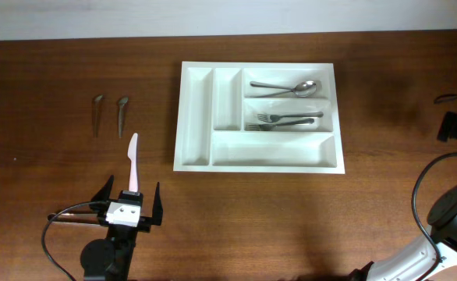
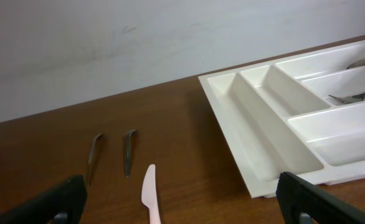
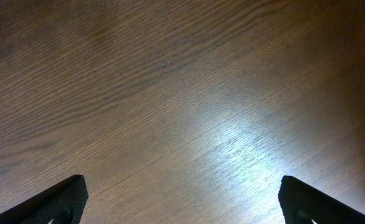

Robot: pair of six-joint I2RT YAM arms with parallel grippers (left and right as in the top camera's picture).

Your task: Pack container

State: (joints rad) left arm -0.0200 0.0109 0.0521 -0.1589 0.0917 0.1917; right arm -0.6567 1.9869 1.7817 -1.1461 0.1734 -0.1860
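- The large white rectangular plastic cutlery tray [image 1: 271, 150] lies flat just right of centre on the brown wooden table [image 1: 41, 70]. A steel spoon [image 1: 287, 87] fills its top long slot, steel forks [image 1: 287, 120] the middle one. The other three compartments are bare.
- At the tray's 8 o'clock lies a pale pink plastic knife [image 1: 133, 160], and at its 9 o'clock two small dark metal utensils [image 1: 97, 113] [image 1: 122, 113].
- The left gripper [image 1: 130, 195] sits at the knife's 6 o'clock, fingers spread wide and pinching nothing.
- The right gripper [image 3: 182, 193], also spread, hangs over bare wood.
- Packing looks partway done. The knife seems next, which calls for lowering and closing across its thin handle.
- No brand, label or writing is legible.
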